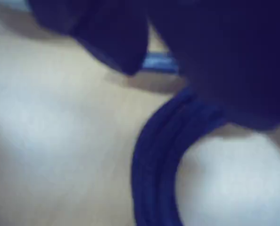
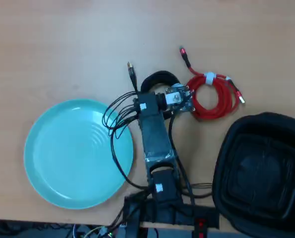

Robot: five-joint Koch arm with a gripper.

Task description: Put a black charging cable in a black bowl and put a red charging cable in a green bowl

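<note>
Table (image 2: pixel 63 44): light wood, carries everything. Black bowl (image 2: pixel 259 176) sits at lower right in the overhead view, empty. Green bowl (image 2: pixel 78 151), a shallow pale-green dish, sits at lower left, also empty. The two flank the arm, so the red cable has to go across to the left and the black one to the right.

Arm reaches up the middle of the overhead view from the bottom edge, wrist bent down over the cables.

Red charging cable (image 2: pixel 217 96): coiled, bound with a white tie, lying on the table just right of the wrist, not in either bowl.

Black charging cable (image 2: pixel 160 78): coiled, partly under the wrist, one plug end trailing up-left. In the wrist view its loop (image 1: pixel 154 155) curves up beneath the dark body of the end effector (image 1: pixel 177 70).

End effector: low over the black coil, apparently positioned for a grasp. Wrist view is blurred; cannot tell how far the jaws stand apart or whether they grip the cable.
</note>
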